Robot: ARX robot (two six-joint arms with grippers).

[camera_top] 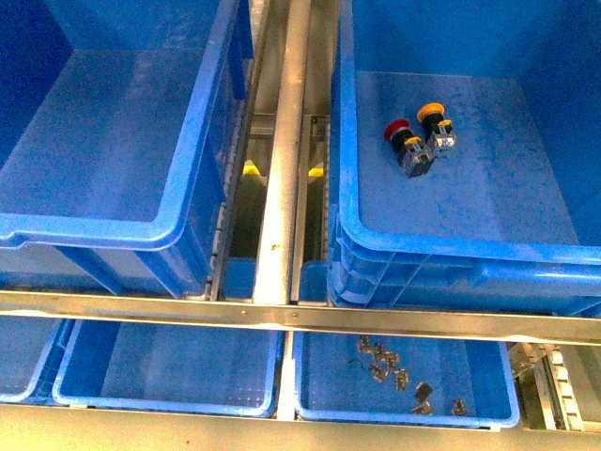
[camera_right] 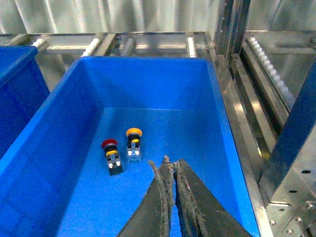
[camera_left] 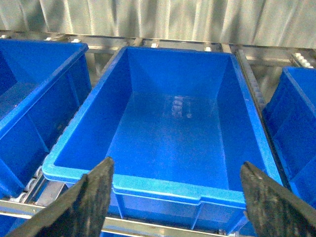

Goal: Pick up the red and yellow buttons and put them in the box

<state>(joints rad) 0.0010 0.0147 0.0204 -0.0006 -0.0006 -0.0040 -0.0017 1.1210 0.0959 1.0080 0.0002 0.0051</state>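
Observation:
A red button (camera_top: 403, 139) and a yellow button (camera_top: 437, 124) lie side by side on the floor of the box (camera_top: 451, 252), the deep blue bin at the right with a doubled rim. The right wrist view shows the same red button (camera_right: 112, 156) and yellow button (camera_right: 133, 142) inside the box (camera_right: 223, 129). My right gripper (camera_right: 170, 161) hangs shut and empty over the box floor, a short way from the buttons. My left gripper (camera_left: 176, 164) is open, holds nothing and faces an empty blue bin (camera_left: 148, 186). Neither gripper shows in the front view.
A second large blue bin (camera_top: 113, 230) stands empty at the left, with a metal rail (camera_top: 282, 188) between the two bins. Below a crossbar (camera_top: 300, 316) are shallow blue trays; one tray (camera_top: 404, 413) holds several small metal parts. Roller tracks (camera_right: 269, 74) run beside the box.

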